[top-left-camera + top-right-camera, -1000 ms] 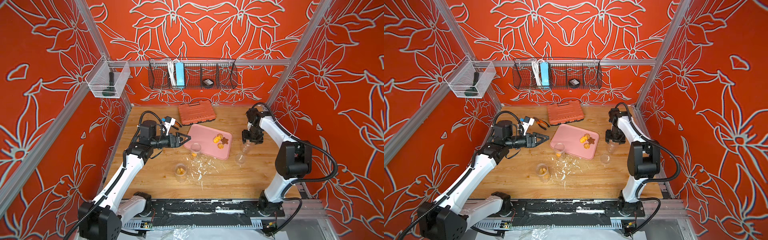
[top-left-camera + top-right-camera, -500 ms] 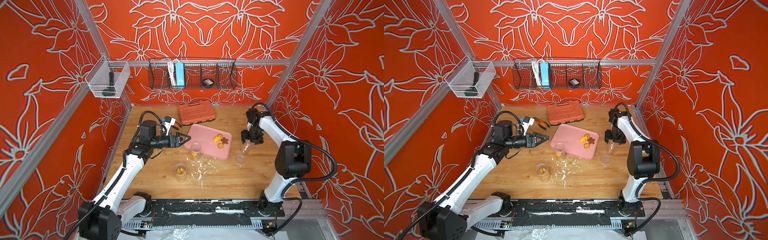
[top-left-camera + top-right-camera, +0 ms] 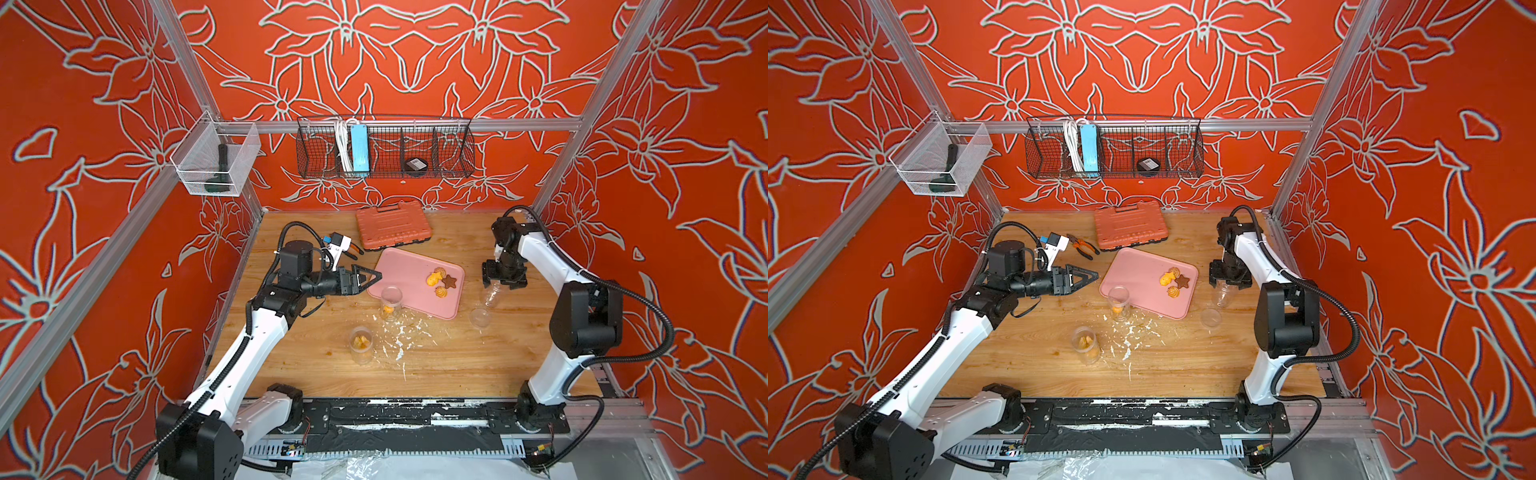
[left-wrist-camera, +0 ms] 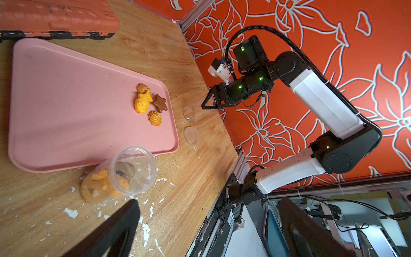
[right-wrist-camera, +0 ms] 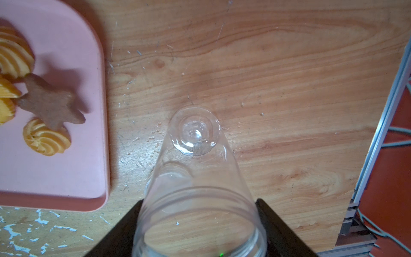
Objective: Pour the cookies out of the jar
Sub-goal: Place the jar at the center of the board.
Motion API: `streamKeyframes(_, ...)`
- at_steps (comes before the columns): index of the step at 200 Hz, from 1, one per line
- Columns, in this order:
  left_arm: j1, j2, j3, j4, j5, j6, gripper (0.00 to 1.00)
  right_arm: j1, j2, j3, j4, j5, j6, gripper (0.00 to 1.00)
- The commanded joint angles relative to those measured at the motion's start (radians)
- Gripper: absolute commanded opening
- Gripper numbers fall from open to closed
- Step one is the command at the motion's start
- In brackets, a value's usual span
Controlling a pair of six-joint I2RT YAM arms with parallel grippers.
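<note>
Looking down, we find four cookies (image 3: pixel 436 279) on the pink tray (image 3: pixel 403 274); the right end effector (image 3: pixel 504 283) straddles the clear upright jar (image 5: pixel 195 178) beside it, clamped or not we cannot tell; the left end effector (image 4: pixel 209 201) gapes apart

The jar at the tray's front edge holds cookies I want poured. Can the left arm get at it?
Probably yes. The left gripper is open and hovers beside the jar, apart from it; only a corner of the tray lies near, and nothing stands between them.
</note>
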Motion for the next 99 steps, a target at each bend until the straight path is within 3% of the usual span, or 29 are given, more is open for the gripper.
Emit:
streamKeyframes(1, -0.007, -0.004, -0.004, 0.001, 0.004, 0.017, 0.98, 0.000, -0.003, -0.002, -0.036, 0.008, -0.004, 0.78)
streamKeyframes(66, -0.008, -0.003, -0.002, 0.000, 0.004, 0.016, 0.98, 0.004, -0.158, 0.038, -0.038, 0.054, 0.003, 0.78)
streamKeyframes(99, -0.008, -0.007, -0.004, -0.002, 0.003, 0.019, 0.98, 0.014, -0.275, 0.021, 0.011, -0.066, 0.011, 0.80)
